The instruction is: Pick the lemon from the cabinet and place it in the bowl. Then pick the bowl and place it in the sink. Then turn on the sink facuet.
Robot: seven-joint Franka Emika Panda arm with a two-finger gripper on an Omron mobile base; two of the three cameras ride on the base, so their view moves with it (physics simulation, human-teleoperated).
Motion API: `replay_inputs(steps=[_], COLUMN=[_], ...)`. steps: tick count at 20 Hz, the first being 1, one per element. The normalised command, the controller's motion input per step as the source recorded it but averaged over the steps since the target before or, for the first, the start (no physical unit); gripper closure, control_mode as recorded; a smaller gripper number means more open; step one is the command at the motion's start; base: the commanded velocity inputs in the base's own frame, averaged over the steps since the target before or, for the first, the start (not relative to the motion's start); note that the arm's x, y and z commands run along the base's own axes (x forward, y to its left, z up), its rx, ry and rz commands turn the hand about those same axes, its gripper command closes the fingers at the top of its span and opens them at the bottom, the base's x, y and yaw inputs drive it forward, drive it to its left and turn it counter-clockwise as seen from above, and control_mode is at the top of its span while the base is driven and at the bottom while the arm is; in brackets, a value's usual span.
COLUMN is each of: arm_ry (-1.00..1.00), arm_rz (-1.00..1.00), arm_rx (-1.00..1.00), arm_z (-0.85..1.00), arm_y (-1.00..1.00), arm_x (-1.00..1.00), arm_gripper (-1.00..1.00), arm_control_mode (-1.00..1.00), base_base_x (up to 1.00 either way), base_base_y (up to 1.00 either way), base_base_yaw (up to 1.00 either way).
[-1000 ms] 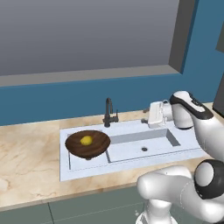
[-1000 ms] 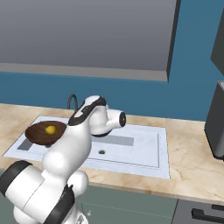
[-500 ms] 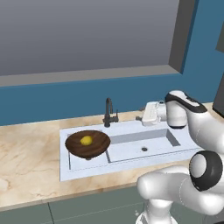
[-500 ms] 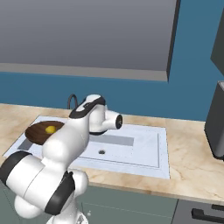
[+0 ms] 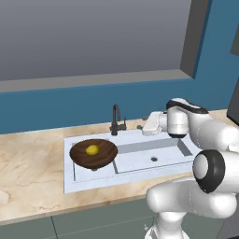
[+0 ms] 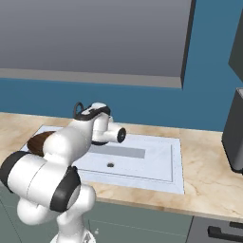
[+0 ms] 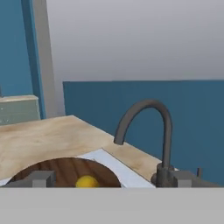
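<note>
Fingers (image 7: 105, 179) spread wide, empty; over last second hand swung toward faucet (image 5: 116, 121), now at its 3 o'clock. Lemon (image 5: 92, 150) in bowl (image 5: 93, 153), bowl in sink (image 5: 135, 156) at 9 o'clock end. Judgement: only faucet lever remains.

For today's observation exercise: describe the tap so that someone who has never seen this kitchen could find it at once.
Find the pale sink set in the marble-look counter. At its back edge stands the tap. It is slim and black with an arched spout, unlike the wide brown bowl beside it.
</note>
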Motion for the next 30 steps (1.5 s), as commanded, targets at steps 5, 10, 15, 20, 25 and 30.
replay_inputs(steps=[5,10,15,20,25,30], arm_ry=[0.00,0.00,0.00,0.00,0.00,0.00], arm_rz=[-0.07,-0.07,-0.02,0.00,0.00,0.00], arm_rx=[0.03,0.06,0.04,0.02,0.01,0.00], arm_z=[-0.14,0.00,-0.05,-0.16,-0.07,-0.11], arm_y=[0.03,0.00,0.00,0.04,0.06,0.03], arm_x=[0.28,0.27,0.17,0.13,0.25,0.37], arm_gripper=[-1.00,-1.00,-1.00,-1.00,-1.00,-1.00], arm_control_mode=[-1.00,-1.00,-1.00,-1.00,-1.00,-1.00], base_base_x=[0.00,0.00,0.00,0.00,0.00,0.00], base_base_y=[0.00,0.00,0.00,0.00,0.00,0.00], base_base_yaw=[0.00,0.00,0.00,0.00,0.00,0.00])
